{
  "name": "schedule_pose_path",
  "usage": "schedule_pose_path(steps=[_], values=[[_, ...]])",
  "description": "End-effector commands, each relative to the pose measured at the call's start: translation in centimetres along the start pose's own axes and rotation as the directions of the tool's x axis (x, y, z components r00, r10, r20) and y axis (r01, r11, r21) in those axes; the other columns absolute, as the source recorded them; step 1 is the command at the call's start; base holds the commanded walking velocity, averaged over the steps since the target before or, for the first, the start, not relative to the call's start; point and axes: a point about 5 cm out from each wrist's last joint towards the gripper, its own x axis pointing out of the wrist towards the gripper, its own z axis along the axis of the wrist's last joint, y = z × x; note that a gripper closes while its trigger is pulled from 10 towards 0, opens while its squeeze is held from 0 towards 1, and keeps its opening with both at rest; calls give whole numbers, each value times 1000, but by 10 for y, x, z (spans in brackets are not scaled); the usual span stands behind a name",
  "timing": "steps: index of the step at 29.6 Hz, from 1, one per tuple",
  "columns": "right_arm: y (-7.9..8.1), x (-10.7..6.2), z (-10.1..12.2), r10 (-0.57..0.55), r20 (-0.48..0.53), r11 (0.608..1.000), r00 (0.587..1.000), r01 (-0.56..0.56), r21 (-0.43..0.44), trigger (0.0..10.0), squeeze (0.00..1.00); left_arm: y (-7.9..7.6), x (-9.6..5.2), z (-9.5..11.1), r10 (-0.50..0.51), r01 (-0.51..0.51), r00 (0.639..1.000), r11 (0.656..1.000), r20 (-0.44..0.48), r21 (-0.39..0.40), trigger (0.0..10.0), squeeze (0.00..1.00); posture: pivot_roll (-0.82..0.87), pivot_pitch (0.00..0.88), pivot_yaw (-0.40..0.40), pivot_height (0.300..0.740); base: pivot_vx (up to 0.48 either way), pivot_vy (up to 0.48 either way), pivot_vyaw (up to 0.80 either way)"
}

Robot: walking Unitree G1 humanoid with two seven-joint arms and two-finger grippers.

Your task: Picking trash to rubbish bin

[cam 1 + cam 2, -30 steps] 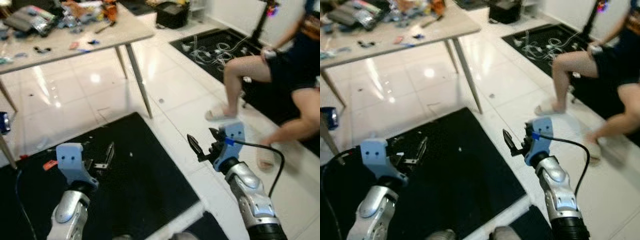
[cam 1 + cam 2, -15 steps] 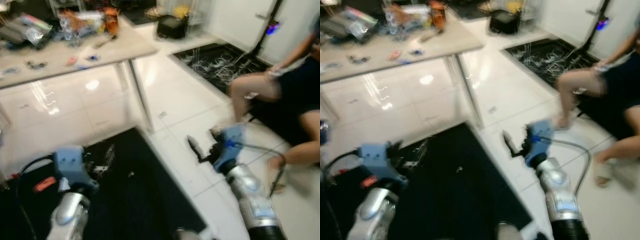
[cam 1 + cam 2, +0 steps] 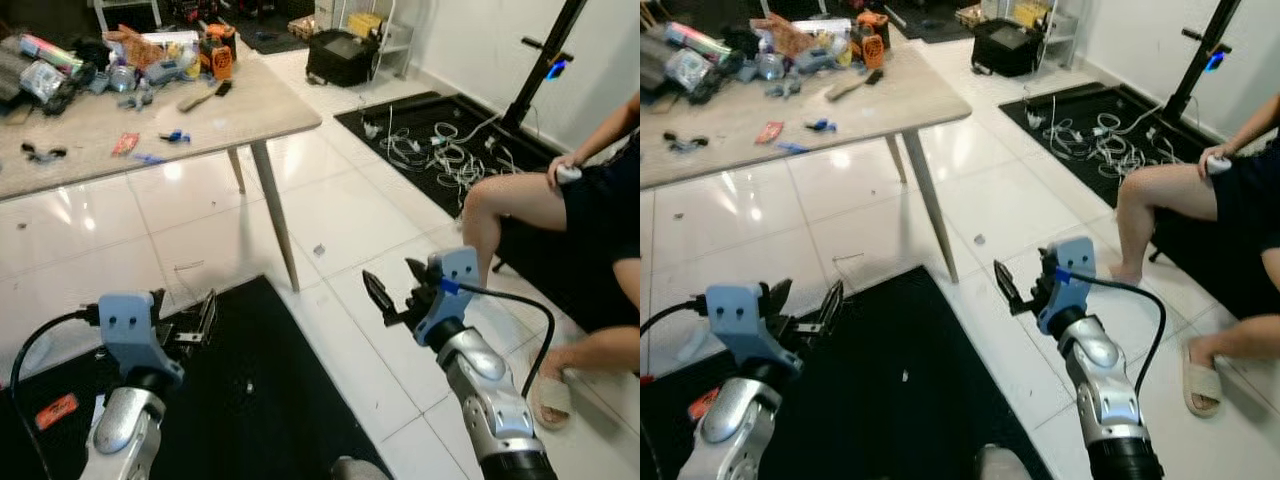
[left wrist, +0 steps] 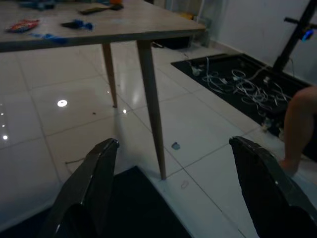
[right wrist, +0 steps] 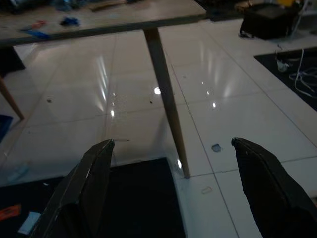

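White glossy floor tiles (image 3: 330, 215) run under a pale wooden table (image 3: 240, 115) whose top is cluttered at its far end. From my seat I see a black mat (image 3: 270, 400) just in front of the table's near leg (image 3: 275, 225).

Both arms are raised with nothing in them. My left gripper (image 3: 190, 322) hangs over the mat with its fingers spread apart. My right gripper (image 3: 398, 292) hangs over bare tile beside the mat, fingers also parted.

As for trash, a small grey scrap (image 3: 318, 250) lies on the tile just past the table leg, ahead of the right gripper and between the two grippers' lines of sight; the wrist views show it as a roundish fleck (image 5: 216, 148), too small for me to tell any long axis. An orange wrapper (image 3: 56, 411) lies flat on the mat, on the side away from the table leg, behind the left gripper, its long axis angled across the mat.

Beyond the table leg, a second black mat holds tangled white cables (image 3: 440, 155). A seated person's leg (image 3: 500, 205) is near the right gripper's far side.
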Motion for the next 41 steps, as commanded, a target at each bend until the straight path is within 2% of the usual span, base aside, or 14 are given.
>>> schedule_pose_path(steps=[1, 12, 41], values=[[0, 0, 2, -4, 7, 1000, 1000, 4, 6, 10000, 0, 2, -4, -2, 6, -6, 1000, 1000, -17, 17, 10000, 0, -85, 0, -24, 740, 480, 0, 0], [1, 0, 3, -2, 5, 1000, 1000, 2, 1, 10000, 0, 3, -4, -1, 7, -7, 1000, 1000, -16, 17, 10000, 0, -85, 0, -23, 740, 448, 0, 0], [2, -1, 2, 13, -5, 1000, 1000, -13, -14, 10000, 0, 2, -5, -1, 6, -5, 1000, 1000, -19, 13, 10000, 0, -88, 0, -23, 740, 456, 0, 787]])
